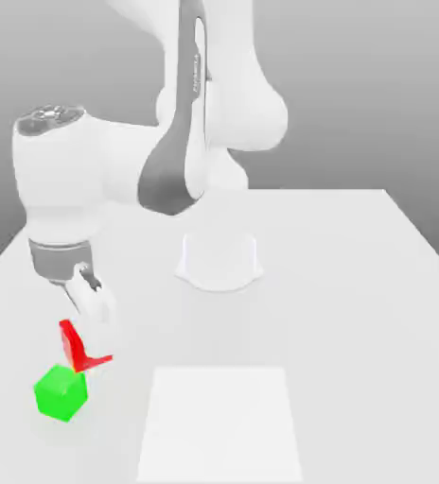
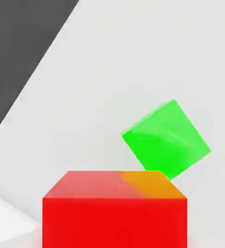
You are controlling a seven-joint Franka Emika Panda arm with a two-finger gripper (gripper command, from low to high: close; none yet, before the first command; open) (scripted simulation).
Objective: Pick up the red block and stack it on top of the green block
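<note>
Gripper [image 1: 89, 317] clamped on red block [image 1: 75, 343], held tilted (off the table [image 1: 356, 312]), just above green block [image 1: 61, 392]

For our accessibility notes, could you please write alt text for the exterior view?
A white robot arm holds the red block in its gripper just above and beside the green block, near the left edge of a pale table in the exterior view. The red block is tilted, not yet set on the green one.

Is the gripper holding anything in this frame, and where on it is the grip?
The gripper appears to hold the red block, gripped at its upper part, tilted in the air just above the green block. The exact contact faces cannot be told.
</note>
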